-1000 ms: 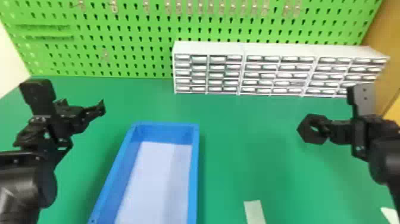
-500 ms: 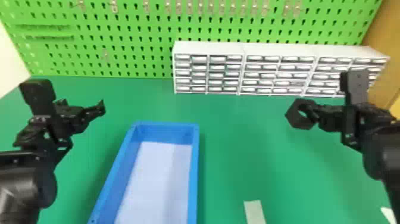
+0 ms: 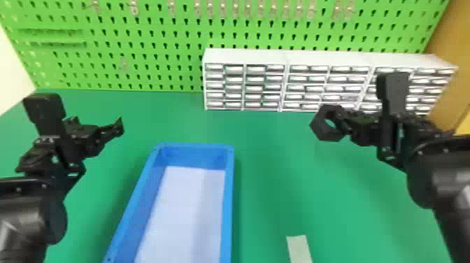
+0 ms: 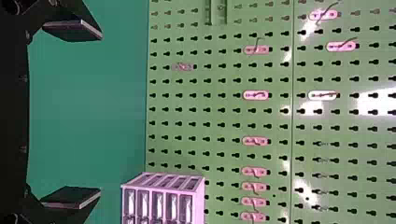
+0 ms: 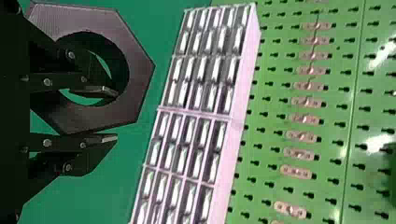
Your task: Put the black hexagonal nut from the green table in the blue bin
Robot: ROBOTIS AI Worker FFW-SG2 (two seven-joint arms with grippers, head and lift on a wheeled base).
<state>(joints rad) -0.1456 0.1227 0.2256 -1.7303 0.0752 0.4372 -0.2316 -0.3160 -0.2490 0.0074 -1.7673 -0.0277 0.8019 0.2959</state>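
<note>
- A green bench fills most of the head view, running from below the pegboard to the bottom edge.
- Behind it, a bright green pegboard stands across the top, dotted with rows of dark keyhole-shaped slots.
- The long blue bin, white inside, sits on the bench at the lower centre, its far end near the middle and its near end cut off by the bottom edge.
- White drawer cabinets stand side by side in a row at the upper right, against the foot of the pegboard, their small drawers stacked in columns.
- On the right side I see the right gripper, its jaws clenched on the nut: in the right wrist view one sits in the hole and the other outside, with the ring's wall between them.
- Over on the left side, the left gripper is beyond the bin's left rim; its jaws are released, standing wide apart with nothing between them.
- The black hexagonal nut is held up at the right of centre, above the bench and well apart from the bin.
- A pale strip lies on the bench at the bottom, right of the bin.
- Little metal hooks line the very top.
</note>
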